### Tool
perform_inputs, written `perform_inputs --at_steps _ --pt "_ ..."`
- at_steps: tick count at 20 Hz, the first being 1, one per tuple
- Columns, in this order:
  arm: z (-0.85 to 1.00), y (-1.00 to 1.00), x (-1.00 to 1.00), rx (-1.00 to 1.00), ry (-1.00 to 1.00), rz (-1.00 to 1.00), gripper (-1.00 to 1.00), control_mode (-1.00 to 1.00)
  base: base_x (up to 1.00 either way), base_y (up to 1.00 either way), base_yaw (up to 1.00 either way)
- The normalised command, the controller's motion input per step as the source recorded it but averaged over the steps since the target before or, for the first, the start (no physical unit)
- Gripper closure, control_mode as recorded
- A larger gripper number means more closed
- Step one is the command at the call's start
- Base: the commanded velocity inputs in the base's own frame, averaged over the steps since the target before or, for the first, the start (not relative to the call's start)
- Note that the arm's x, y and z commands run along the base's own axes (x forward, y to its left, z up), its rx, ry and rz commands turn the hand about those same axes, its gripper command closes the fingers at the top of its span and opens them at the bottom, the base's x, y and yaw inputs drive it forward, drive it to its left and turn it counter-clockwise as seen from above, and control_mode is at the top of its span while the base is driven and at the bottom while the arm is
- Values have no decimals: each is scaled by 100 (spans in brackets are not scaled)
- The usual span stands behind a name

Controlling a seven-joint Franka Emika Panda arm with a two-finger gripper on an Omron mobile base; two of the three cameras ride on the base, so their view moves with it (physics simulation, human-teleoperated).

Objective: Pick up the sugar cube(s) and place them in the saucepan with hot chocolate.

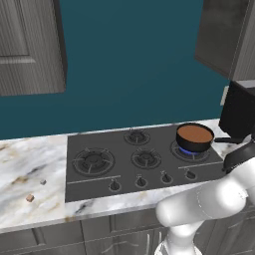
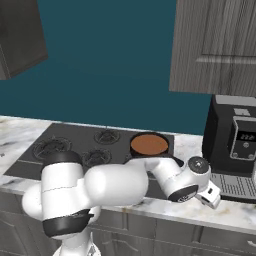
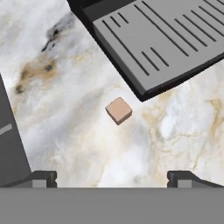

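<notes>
A small tan sugar cube [image 3: 119, 110] lies on the marble counter in the hand view, just beside the coffee machine's grey drip tray [image 3: 162, 41]. My gripper [image 3: 113, 179] hovers above it, open, its fingertips [image 3: 43, 178] standing wide apart with nothing between them. Far off on the counter left of the stove lie two more tiny sugar cubes, one greyish [image 1: 43, 182] and one reddish-brown [image 1: 30, 198]. The dark saucepan [image 1: 194, 137] of brown hot chocolate sits on the stove's back right burner over a blue flame, also seen as the saucepan [image 2: 149, 145] behind my forearm.
A black coffee machine [image 2: 234, 145] stands close on the right of my hand. The black stove [image 1: 139, 159] has a row of knobs along its front. The stove's dark edge [image 3: 8, 144] shows at the hand view's left. Cabinets hang above.
</notes>
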Motion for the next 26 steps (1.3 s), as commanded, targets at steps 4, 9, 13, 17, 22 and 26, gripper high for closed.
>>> perform_inputs --at_steps 4,9,13,17,22,26 --pt "-4 -3 13 0 0 2 -100 -100 0 0 0" --pt "-1 0 20 0 0 0 -100 -100 0 0 0" --pt "-10 -1 14 0 4 0 -100 -100 0 0 0" --pt "-7 -9 2 0 9 -1 -100 -100 0 0 0" --pt "-2 -2 5 0 10 -8 -100 -100 0 0 0" --pt "-6 0 0 1 0 -7 -100 -100 0 0 0"
